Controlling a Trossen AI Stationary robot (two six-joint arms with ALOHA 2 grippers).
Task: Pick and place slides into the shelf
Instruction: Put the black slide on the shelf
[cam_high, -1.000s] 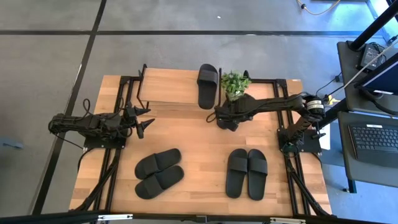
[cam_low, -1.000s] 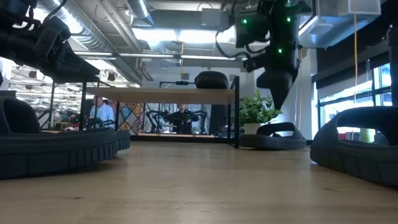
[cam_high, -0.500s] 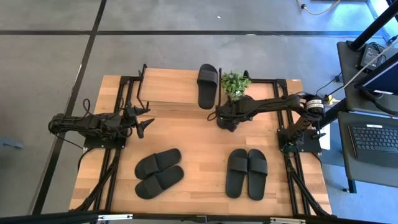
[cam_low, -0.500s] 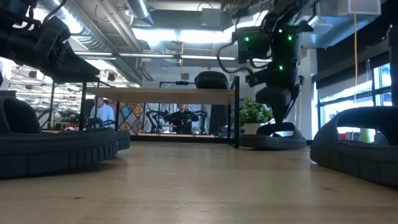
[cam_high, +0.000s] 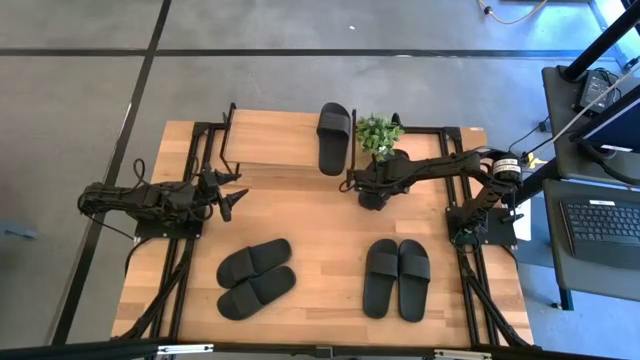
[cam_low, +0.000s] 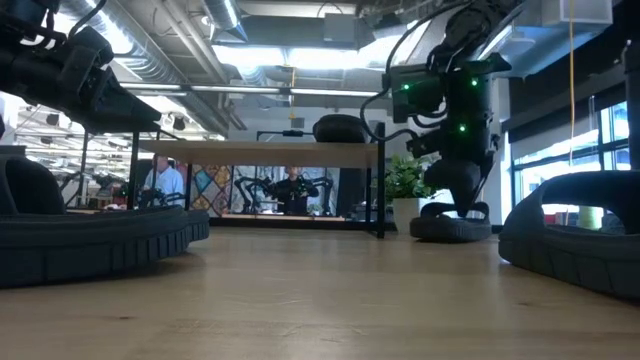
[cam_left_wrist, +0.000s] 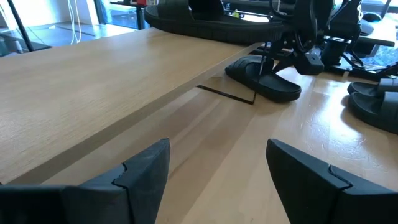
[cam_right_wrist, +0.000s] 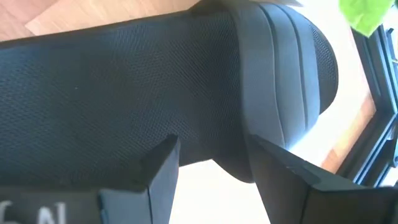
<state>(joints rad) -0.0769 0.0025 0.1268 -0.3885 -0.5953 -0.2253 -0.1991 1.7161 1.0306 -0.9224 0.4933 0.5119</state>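
1. The slides are black rubber sandals: one slide (cam_high: 335, 137) lies on the shelf's plank top, one pair (cam_high: 256, 278) lies on the table near my left side, another pair (cam_high: 396, 277) lies near my right side, and a single slide (cam_low: 450, 226) sits on the table just beside the shelf's right end, under my right gripper.
2. The shelf (cam_high: 270, 138) stands at the far edge of the table (cam_high: 320, 225), a light wood plank on a thin black frame.
3. My right gripper (cam_high: 370, 192) is down on that single slide, next to the small potted plant (cam_high: 379, 134). In my right wrist view my two fingers (cam_right_wrist: 158, 171) stand part way apart with the slide's textured surface (cam_right_wrist: 124, 93) pressed close between and ahead of them; I cannot tell if they clamp it.
4. My left gripper (cam_high: 228, 195) waits above the table in front of the shelf's left end, its fingers (cam_left_wrist: 146, 171) spread wide and holding nothing.
5. In the low view, a person (cam_low: 160, 180) shows in the room beyond the shelf.
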